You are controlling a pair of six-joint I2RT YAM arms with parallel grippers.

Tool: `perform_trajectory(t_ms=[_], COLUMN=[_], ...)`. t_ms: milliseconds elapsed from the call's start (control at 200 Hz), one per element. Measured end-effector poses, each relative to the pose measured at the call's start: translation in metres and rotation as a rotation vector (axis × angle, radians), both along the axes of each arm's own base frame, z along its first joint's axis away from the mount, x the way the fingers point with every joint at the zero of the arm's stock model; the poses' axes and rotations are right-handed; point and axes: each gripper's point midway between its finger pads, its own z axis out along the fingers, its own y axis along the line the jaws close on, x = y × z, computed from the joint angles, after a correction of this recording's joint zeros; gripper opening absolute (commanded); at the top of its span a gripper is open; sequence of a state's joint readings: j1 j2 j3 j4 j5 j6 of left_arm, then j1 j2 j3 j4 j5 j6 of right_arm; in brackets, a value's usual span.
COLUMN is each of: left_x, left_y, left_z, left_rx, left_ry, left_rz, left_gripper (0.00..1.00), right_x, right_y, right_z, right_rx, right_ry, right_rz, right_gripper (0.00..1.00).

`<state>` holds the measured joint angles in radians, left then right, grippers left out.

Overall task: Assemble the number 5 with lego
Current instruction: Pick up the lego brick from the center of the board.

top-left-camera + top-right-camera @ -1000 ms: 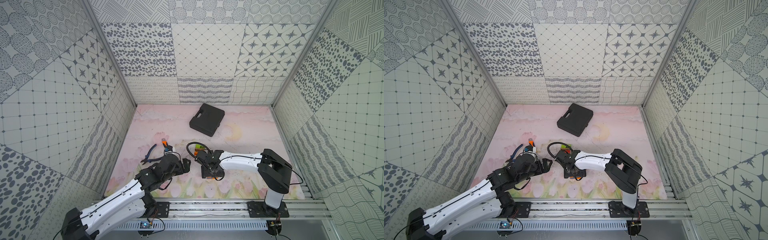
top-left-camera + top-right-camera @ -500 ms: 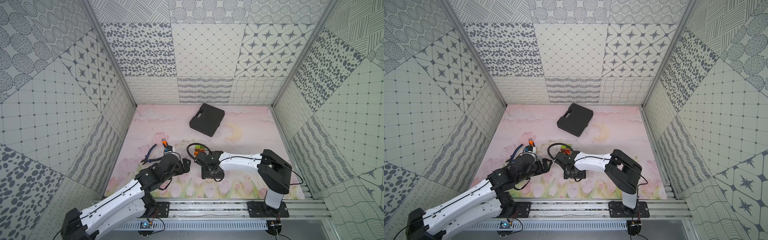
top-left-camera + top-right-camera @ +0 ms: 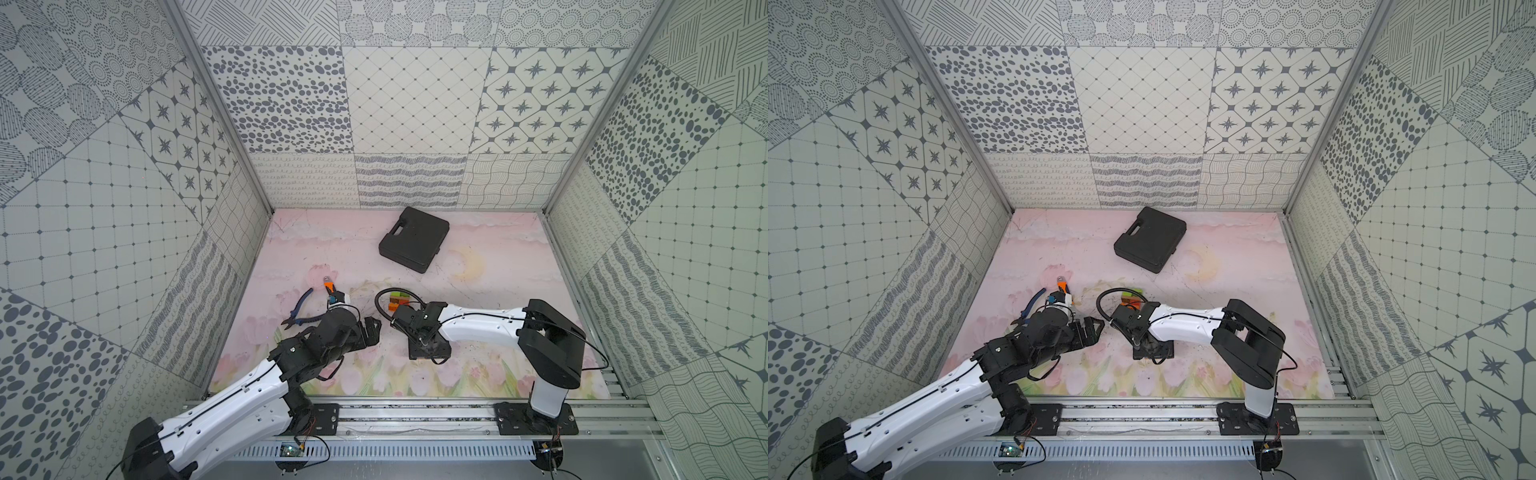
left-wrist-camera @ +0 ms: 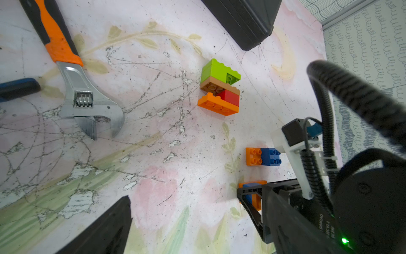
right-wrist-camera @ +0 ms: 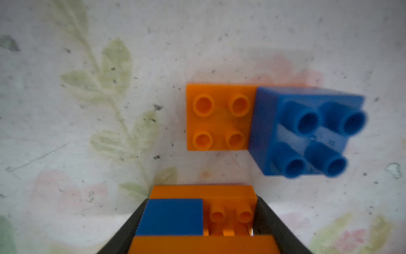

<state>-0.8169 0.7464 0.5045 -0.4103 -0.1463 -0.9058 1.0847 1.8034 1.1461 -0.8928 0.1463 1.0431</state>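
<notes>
a: r gripper (image 5: 202, 211) sits low over the mat (image 3: 478, 291), near-centre. its fingers (image 5: 271, 222) flank an orange-blue-orange stack (image 5: 197, 220).
b: clamped on it?
a: looks like it. the fingers hug both ends, but a sliver of light shows at one side.
b: and the l gripper (image 3: 373, 327)?
a: jaws wide apart, nothing betw them. it hovers just left of the r one.
b: where's the rest of the lego?
a: a blue square brick (image 5: 307, 132) sits on one end of a long orange brick (image 5: 219, 117), studs up. that pair's on the mat just beyond the stack, not touching it.
b: anything farther out?
a: yep, a green-brown-red-orange stack (image 4: 218, 88) lies on its side, apart from both grippers.
b: other stuff?
a: an orange-handled wrench (image 4: 87, 103) and blue-handled pliers (image 3: 300, 306) lie left of the bricks, a bit far of the l gripper. a black case (image 3: 413, 239) sits far, centre, near the back wall.
</notes>
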Motion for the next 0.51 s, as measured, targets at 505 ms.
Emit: perform_trajectory(t_ms=[505], left_x=[0.005], left_y=[-0.019], left_z=[-0.009], left_rx=[0.032], left_ry=[0.057], left_rz=[-0.057], left_gripper=[1.00], right_x=[0.019], right_y=[-0.023], right_z=[0.051], right_rx=[0.059], right_ry=[-0.078], right_rz=[-0.025], right_gripper=[0.67])
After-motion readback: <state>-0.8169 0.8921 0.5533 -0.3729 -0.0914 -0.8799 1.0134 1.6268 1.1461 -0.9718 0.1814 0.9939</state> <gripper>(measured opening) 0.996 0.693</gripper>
